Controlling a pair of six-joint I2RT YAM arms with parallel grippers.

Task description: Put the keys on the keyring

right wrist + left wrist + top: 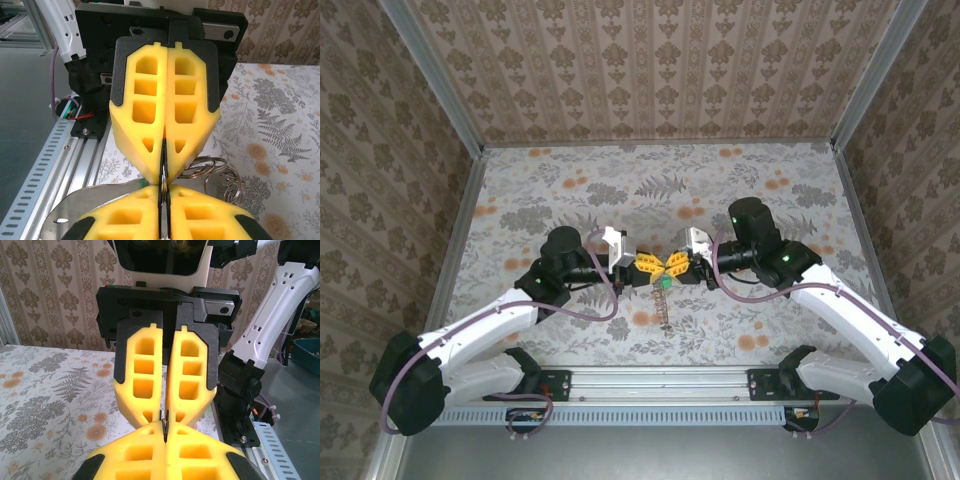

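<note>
Centrally, one thin metal keyring (162, 176) is gripped by left hand (656, 266) and right hand (671, 265), near one green-headed key (663, 283).

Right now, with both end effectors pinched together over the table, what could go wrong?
1. The left end effector and right end effector both pinch the metal keyring with only their very tips. A slight pull apart could let it slip.
2. The green key dangles below the tips and might swing or drop.
3. The wire rings hang close beside the fingers and may snag.
</note>
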